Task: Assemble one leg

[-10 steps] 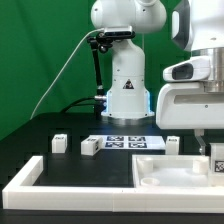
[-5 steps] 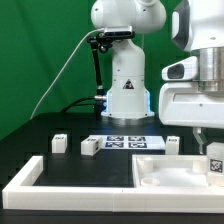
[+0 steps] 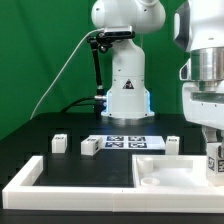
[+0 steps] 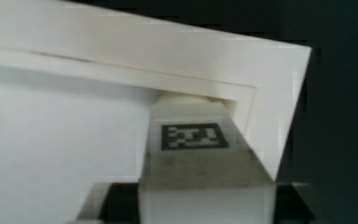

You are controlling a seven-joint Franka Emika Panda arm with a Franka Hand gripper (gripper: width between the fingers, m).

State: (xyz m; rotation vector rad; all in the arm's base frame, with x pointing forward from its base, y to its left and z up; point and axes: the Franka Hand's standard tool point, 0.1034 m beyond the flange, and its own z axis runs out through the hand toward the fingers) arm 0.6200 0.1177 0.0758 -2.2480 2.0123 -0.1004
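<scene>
the hand pinches a leg upright over the panel corner, just inside its raised edge

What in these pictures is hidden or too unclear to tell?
- Gripper, exterior view: cut off by the picture's right edge, so its fingertips are unclear.
- Leg, wrist view: its lower end runs out of frame, so the grip can only partly be seen.
- Large panel, wrist view: blurred and cropped; whether the leg touches it is unclear.
- Tags on the marker board, exterior view: too small to read.

claw grips leg | over panel | exterior view's right edge
</scene>
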